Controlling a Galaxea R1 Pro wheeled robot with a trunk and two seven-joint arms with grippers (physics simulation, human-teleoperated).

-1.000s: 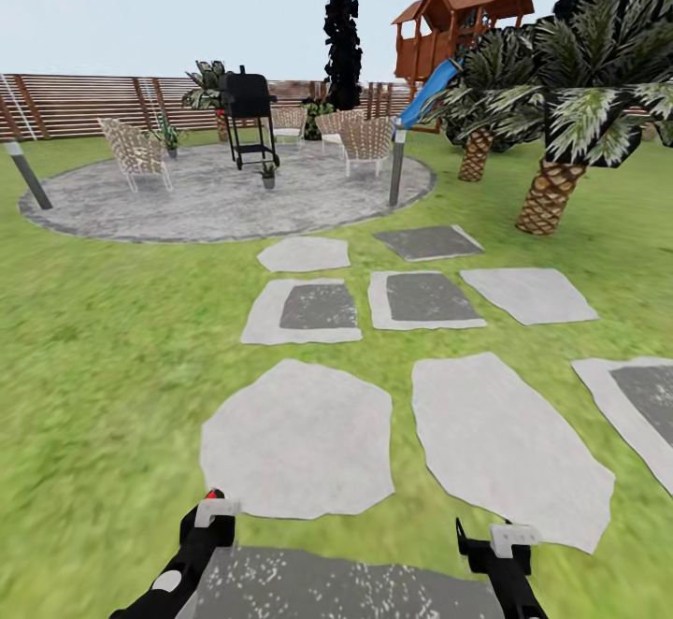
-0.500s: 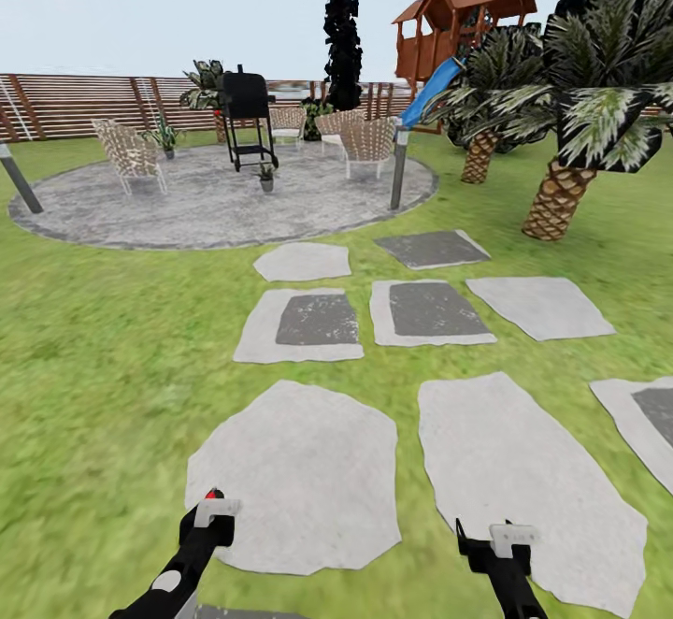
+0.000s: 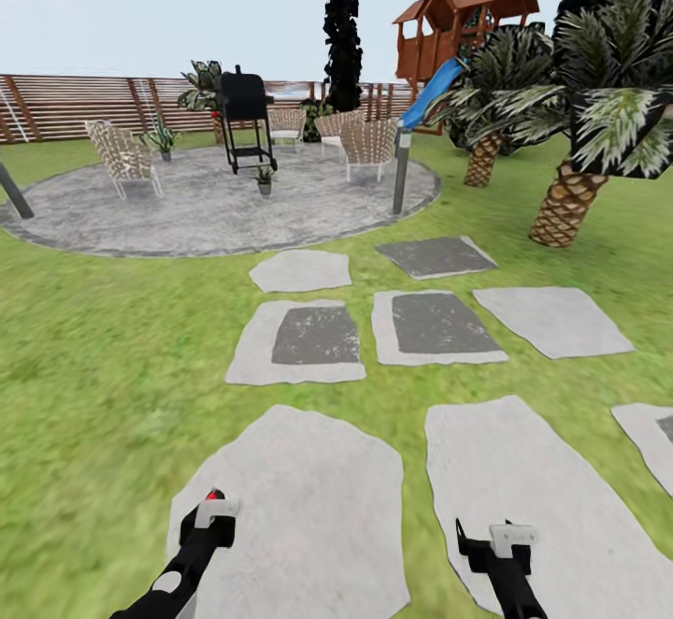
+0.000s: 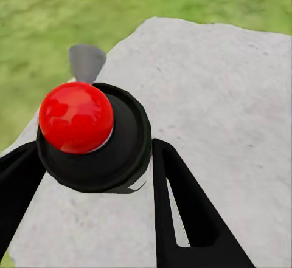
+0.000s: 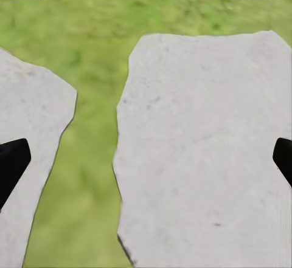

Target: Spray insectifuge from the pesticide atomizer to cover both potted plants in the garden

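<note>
Gripping pesticide atomizer [image 4: 91,137] w/ left gripper [image 4: 91,177], right gripper [image 5: 146,158] spread wide over stepping stones [image 5: 201,140].

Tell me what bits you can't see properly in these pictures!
- Pesticide atomizer body and label: left wrist view looks down on its red top, which covers the rest.
- Right gripper: right wrist view's edges cut off all but its fingertips.
- Potted plants and: head view, too small for leaf detail.
- Left gripper: head view, too small to show its grip.
</note>
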